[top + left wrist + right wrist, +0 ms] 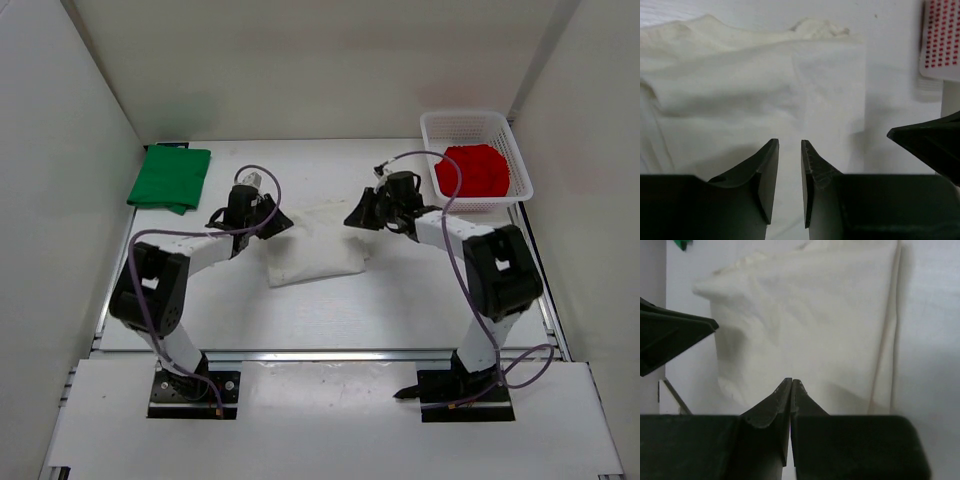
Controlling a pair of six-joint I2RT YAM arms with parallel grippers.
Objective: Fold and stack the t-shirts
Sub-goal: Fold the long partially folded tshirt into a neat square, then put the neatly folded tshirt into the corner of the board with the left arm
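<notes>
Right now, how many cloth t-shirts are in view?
3. The bright green cloth t-shirt lies folded far left; the cream cloth t-shirt lies in the middle; the bright red cloth t-shirt sits in the white plastic mesh basket, far right. Another could hide beneath.

You have three t-shirts, two on the table (400, 310) and one in the basket. The far-left t-shirt (170, 178) lies at the table's far left corner, well apart from the others. The middle t-shirt (315, 255) lies near the table's centre, between your two arms and ahead of their bases. The third t-shirt (473, 170) lies in the basket (470, 122), which stands at the far right corner, behind and to the right of the middle t-shirt. Your left gripper (272, 222) is at the middle t-shirt's far left corner and your right gripper (358, 215) at its far right corner, so they face each other across its far edge.
</notes>
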